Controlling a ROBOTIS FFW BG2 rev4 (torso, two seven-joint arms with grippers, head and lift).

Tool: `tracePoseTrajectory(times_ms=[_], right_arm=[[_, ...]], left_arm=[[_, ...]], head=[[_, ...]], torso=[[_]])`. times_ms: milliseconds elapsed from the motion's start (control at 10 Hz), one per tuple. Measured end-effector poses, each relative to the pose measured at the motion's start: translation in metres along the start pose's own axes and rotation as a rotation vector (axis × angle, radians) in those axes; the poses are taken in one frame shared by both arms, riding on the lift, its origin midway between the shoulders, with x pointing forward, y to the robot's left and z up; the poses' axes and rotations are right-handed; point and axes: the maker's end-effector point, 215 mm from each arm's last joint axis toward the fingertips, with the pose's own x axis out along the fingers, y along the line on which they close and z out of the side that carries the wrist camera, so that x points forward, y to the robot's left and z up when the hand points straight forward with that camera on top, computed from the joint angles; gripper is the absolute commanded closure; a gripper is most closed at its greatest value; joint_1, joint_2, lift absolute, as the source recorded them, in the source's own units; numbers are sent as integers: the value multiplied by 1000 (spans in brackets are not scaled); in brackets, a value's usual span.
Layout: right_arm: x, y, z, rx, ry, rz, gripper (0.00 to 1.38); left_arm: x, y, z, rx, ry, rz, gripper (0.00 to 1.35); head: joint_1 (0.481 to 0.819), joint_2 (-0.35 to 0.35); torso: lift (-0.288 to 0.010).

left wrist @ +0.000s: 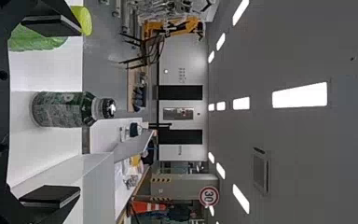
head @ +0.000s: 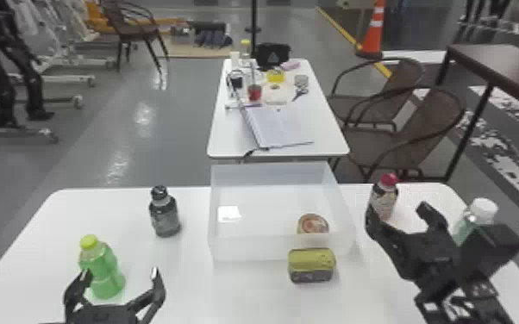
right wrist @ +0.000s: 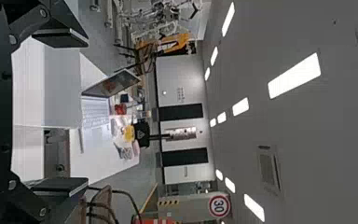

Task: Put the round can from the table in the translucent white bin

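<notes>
In the head view, the round can (head: 313, 224) sits inside the translucent white bin (head: 250, 248), right of the frame's centre. A rectangular tin (head: 312, 265) lies on the desk (head: 189, 284) just below the bin. The left gripper (head: 120, 275), lower left, and the right gripper (head: 398, 208), lower right, both have their jaws wide apart.

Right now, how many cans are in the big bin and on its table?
2: the round can inside the translucent bin, and the rectangular can on the table in front.

Round can (head: 313, 225) in bin (head: 224, 247)
</notes>
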Motion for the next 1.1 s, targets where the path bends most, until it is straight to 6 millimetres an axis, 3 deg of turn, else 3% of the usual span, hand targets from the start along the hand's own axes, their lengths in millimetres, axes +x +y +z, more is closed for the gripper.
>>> tracePoseTrajectory(times_ms=[200,400,600,1100], right_arm=[[-48,9,-32,48,68,-24,234],[-82,17,-65,53,133,-43,234],[-90,15,-72,39,122,-70,234],[-90,8,-53,-22,65,-120,234]], left_arm=[[-1,3,1,4,-5,4,107],[-2,3,2,6,-6,3,107],[-2,2,5,9,-16,2,107],[-3,4,7,13,-23,4,107]], head=[[549,0],[549,0],[549,0],[549,0]], torso=[[-100],[-100],[-100],[-100]])
